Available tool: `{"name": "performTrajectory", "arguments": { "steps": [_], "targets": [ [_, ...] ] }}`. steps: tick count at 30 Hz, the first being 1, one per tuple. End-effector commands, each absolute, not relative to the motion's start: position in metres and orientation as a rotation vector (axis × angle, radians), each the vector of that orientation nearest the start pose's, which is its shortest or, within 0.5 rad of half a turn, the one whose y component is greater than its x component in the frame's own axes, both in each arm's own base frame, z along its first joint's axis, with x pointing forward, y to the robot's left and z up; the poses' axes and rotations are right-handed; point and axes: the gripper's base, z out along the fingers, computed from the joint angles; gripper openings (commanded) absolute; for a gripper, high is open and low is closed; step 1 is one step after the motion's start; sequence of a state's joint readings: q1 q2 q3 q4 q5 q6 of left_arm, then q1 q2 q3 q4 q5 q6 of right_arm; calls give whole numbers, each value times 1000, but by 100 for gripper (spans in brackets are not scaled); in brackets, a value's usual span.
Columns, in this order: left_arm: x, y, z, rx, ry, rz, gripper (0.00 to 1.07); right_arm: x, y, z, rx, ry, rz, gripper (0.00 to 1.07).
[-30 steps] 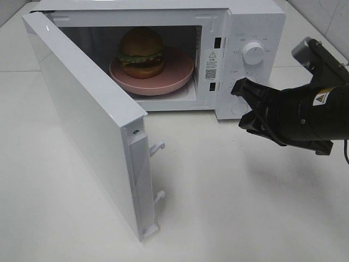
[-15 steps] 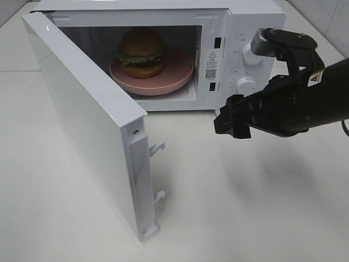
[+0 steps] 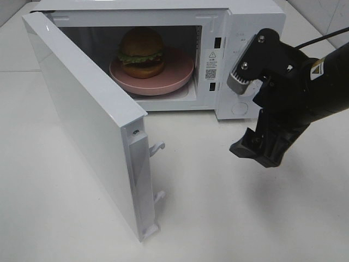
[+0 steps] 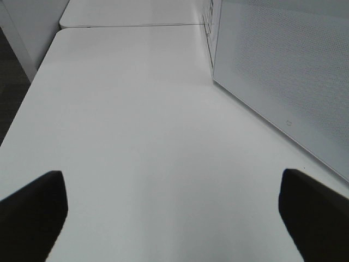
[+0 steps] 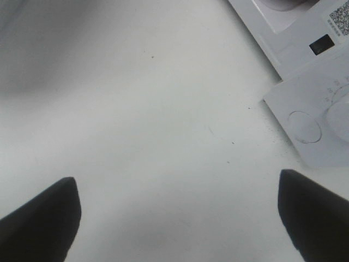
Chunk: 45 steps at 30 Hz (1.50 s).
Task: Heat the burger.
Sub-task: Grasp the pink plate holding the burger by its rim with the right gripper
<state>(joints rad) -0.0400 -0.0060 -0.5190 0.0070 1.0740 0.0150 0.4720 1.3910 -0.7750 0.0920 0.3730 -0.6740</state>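
Two grippers: both have the jaws spread wide, with nothing between them.
Left gripper (image 4: 172, 218): low above the bare table (image 4: 136, 136), near the outer face of the door (image 4: 283, 71).
Right gripper (image 3: 256, 150): points down to the table, in front of the control panel of the microwave (image 3: 240, 16).
Burger (image 3: 141, 52): upright on the pink plate (image 3: 177, 73), inside the microwave.
Door: wide open, on the left side.

White box-shaped microwave oven (image 3: 245, 22) standing open on a plain white worktop (image 3: 229, 207).
Its flat white door (image 3: 82, 125) swings out to the left with two latch hooks (image 3: 157, 147) on its free edge; a flat round pink plate (image 3: 175, 76) sits inside the cavity, and a small printed label (image 3: 211, 65) is stuck beside the opening.
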Motion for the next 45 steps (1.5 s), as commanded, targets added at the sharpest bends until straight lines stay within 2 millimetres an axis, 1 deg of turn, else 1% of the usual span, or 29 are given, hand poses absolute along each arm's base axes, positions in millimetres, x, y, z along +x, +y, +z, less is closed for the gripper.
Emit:
{"name": "performTrajectory", "arguments": {
  "steps": [1, 2, 4, 5, 7, 9, 11, 12, 14, 15, 18, 20, 23, 25, 32, 35, 38, 40, 41, 42, 43, 45],
  "targets": [
    [-9, 0, 282, 51, 2028, -14, 98, 240, 122, 231, -1414, 2054, -113, 93],
    [-9, 0, 282, 51, 2028, -14, 98, 241, 120, 230, -1484, 2017, -179, 92],
    [-9, 0, 282, 51, 2028, -14, 98, 242, 119, 231, -1514, 1996, -212, 92],
    [-9, 0, 282, 51, 2028, -14, 98, 243, 116, 231, -1580, 1948, -285, 92],
    [-9, 0, 282, 51, 2028, -14, 98, 244, 115, 231, -1602, 1930, -310, 92],
    [-9, 0, 282, 51, 2028, -14, 98, 247, 112, 233, -1688, 1850, -419, 92],
    [-9, 0, 282, 51, 2028, -14, 98, 247, 111, 233, -1708, 1832, -441, 92],
    [-9, 0, 282, 51, 2028, -14, 98, 246, 114, 233, -1758, 1785, -475, 92],
    [-9, 0, 282, 51, 2028, -14, 98, 245, 117, 234, -1791, 1752, -496, 91],
    [-9, 0, 282, 51, 2028, -14, 98, 242, 124, 235, -1848, 1680, -526, 91],
    [-9, 0, 282, 51, 2028, -14, 98, 241, 128, 236, -1872, 1647, -537, 91],
    [-9, 0, 282, 51, 2028, -14, 98, 241, 138, 244, -1882, 1602, -543, 90],
    [-9, 0, 282, 51, 2028, -14, 98, 242, 139, 246, -1877, 1602, -545, 90],
    [-9, 0, 282, 51, 2028, -14, 98, 245, 142, 253, -1855, 1597, -534, 89],
    [-9, 0, 282, 51, 2028, -14, 98, 246, 146, 258, -1875, 1540, -511, 88],
    [-9, 0, 282, 51, 2028, -14, 98, 247, 149, 257, -1896, 1499, -504, 87],
    [-9, 0, 282, 51, 2028, -14, 98, 251, 155, 250, -1932, 1463, -476, 86],
    [-9, 0, 282, 51, 2028, -14, 98, 253, 157, 249, -1937, 1449, -472, 86],
    [-9, 0, 282, 51, 2028, -14, 98, 258, 162, 246, -1937, 1438, -456, 86],
    [-9, 0, 282, 51, 2028, -14, 98, 258, 162, 246, -1937, 1438, -456, 86],
    [-9, 0, 282, 51, 2028, -14, 98, 263, 167, 245, -1930, 1432, -446, 86],
    [-9, 0, 282, 51, 2028, -14, 98, 267, 170, 246, -1924, 1431, -444, 86]
  ]
}}
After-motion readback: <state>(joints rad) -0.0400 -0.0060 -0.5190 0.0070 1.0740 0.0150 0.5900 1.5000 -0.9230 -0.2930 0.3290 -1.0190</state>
